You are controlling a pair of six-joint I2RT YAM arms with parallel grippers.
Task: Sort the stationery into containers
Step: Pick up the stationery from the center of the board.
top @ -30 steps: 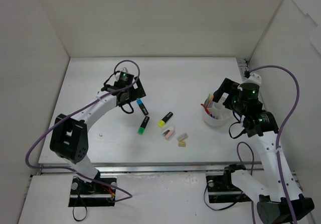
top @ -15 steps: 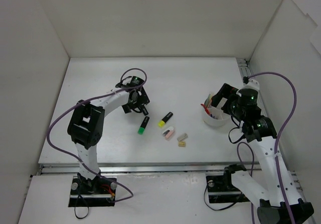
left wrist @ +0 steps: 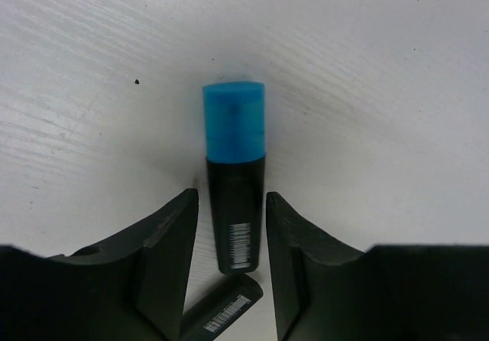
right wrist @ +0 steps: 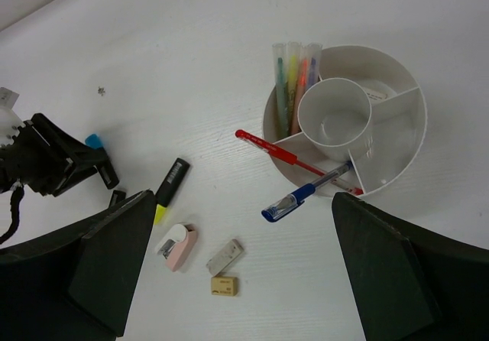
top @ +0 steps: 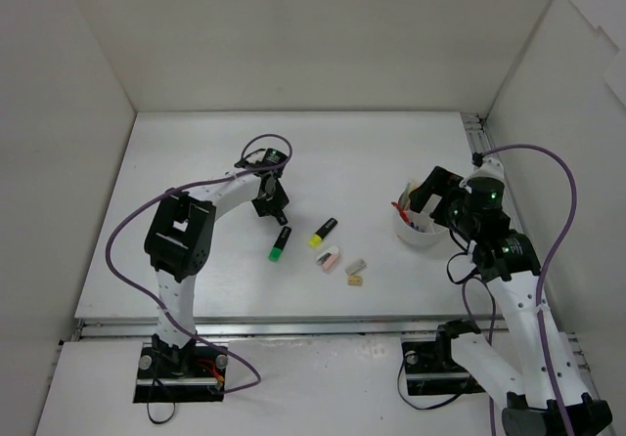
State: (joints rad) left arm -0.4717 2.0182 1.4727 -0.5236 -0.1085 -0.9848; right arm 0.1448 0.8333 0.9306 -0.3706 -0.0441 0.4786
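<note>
A blue highlighter (left wrist: 234,127) lies on the table with its black body between the jaws of my left gripper (left wrist: 229,203) (top: 271,201), which are closing on it. Just in front lies a green highlighter (top: 280,243). To the right are a yellow highlighter (right wrist: 171,184), a pink eraser (right wrist: 178,247), a grey eraser (right wrist: 225,256) and a tan eraser (right wrist: 224,285). The white round tub (right wrist: 422,127) has a small cup (right wrist: 302,127) inside and holds a red pen (right wrist: 283,151), a blue pen (right wrist: 294,201) and some thin sticks (right wrist: 294,81). My right gripper (right wrist: 243,197) hangs open and empty, high beside the tub.
White walls close the table at the back and both sides. The tub (top: 421,236) stands near the right wall. A tiny speck (top: 197,259) lies on the left part of the table. Purple cables loop off both arms.
My left gripper has swung right and down over the blue highlighter, and its jaws have narrowed from wide open onto it. The right arm has shifted only slightly.
</note>
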